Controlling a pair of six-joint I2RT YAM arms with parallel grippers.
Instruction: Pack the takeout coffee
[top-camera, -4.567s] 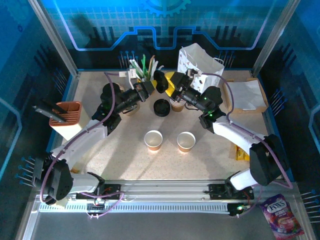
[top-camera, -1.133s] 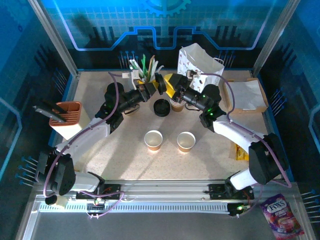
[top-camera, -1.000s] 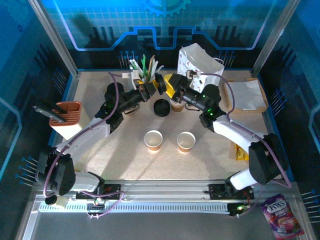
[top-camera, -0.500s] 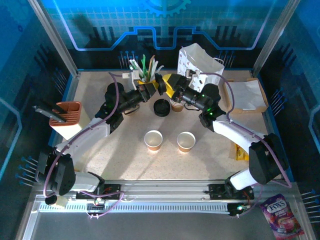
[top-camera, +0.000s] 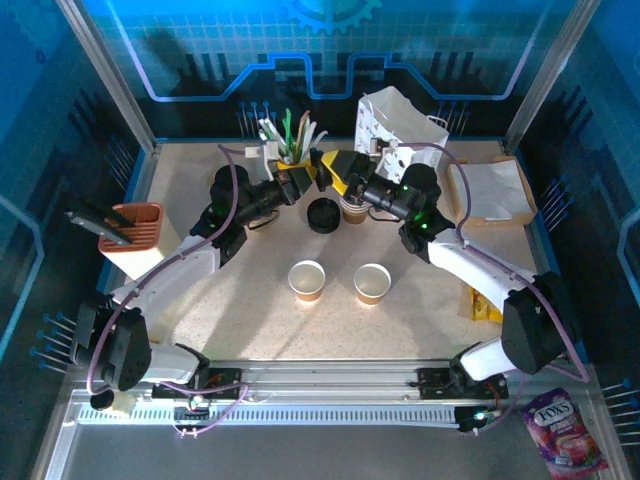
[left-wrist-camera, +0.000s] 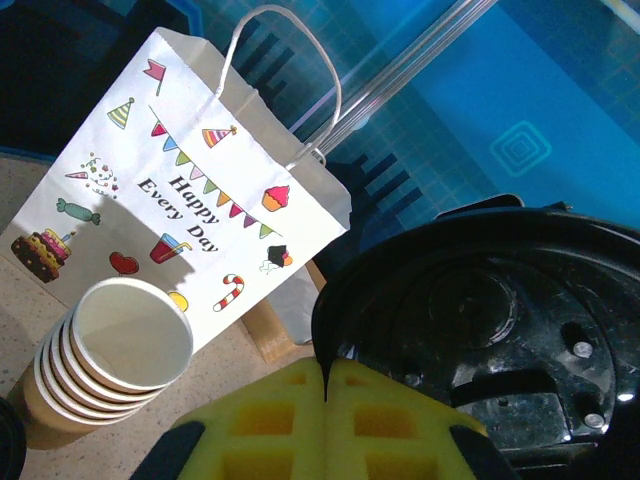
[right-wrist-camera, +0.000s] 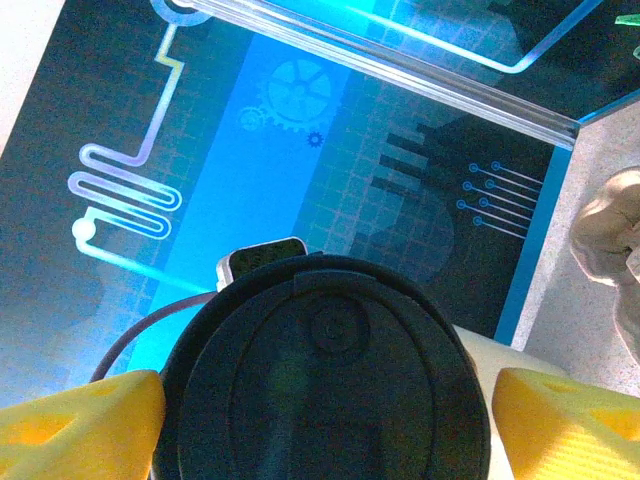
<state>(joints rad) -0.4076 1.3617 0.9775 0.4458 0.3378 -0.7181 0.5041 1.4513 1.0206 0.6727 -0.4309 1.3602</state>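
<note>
Two brown paper coffee cups (top-camera: 307, 280) (top-camera: 372, 283) stand open-topped at the table's middle. My left gripper (top-camera: 312, 172) (left-wrist-camera: 325, 385) hovers at the back centre, its yellow pads shut on the rim of a black lid (top-camera: 322, 163) (left-wrist-camera: 470, 320) held on edge. My right gripper (top-camera: 345, 172) (right-wrist-camera: 325, 405) faces it from the right. Its yellow fingers (right-wrist-camera: 80, 425) are spread wide, one on each side of the same lid (right-wrist-camera: 320, 370), with a small gap at the right finger. The white paper bag (top-camera: 400, 120) (left-wrist-camera: 190, 190) stands upright behind.
A black lid (top-camera: 322, 215) lies on the table beside a stack of lidless cups (top-camera: 354, 208) (left-wrist-camera: 120, 360). A yellow cup of utensils (top-camera: 288, 140) is at the back. A brown holder (top-camera: 135, 235) stands left, a napkin box (top-camera: 495, 190) right, and a yellow packet (top-camera: 483, 300) near the right arm.
The left gripper keeps the lid in the same place. The right gripper has edged slightly closer round the lid.
</note>
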